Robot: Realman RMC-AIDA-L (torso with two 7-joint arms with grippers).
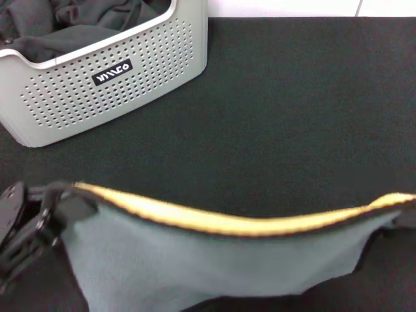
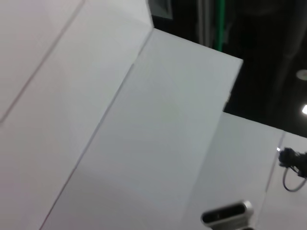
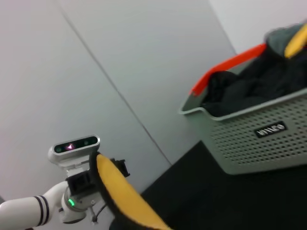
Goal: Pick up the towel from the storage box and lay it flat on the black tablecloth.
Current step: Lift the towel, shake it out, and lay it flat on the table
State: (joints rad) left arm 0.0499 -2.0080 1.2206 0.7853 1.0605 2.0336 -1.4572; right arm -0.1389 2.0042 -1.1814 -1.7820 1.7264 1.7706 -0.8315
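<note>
The towel [image 1: 214, 260] hangs stretched between my two grippers low in the head view, above the black tablecloth [image 1: 286, 123]. Its grey-green face is toward me and its yellow face shows along the top edge. My left gripper [image 1: 49, 211] is shut on the towel's left corner. My right gripper [image 1: 406, 214] holds the right corner at the frame edge, mostly out of view. In the right wrist view, the left gripper [image 3: 93, 179] grips the yellow towel [image 3: 124, 199]. The storage box [image 1: 97, 84] stands at the far left. The left wrist view shows mostly white walls.
Dark grey-black clothing [image 1: 71, 26] fills the storage box [image 3: 259, 139]. In the right wrist view the box also has an orange-red handle along its rim and holds a grey-green and yellow cloth [image 3: 290, 40]. The tablecloth [image 3: 225, 191] spreads wide to the right of the box.
</note>
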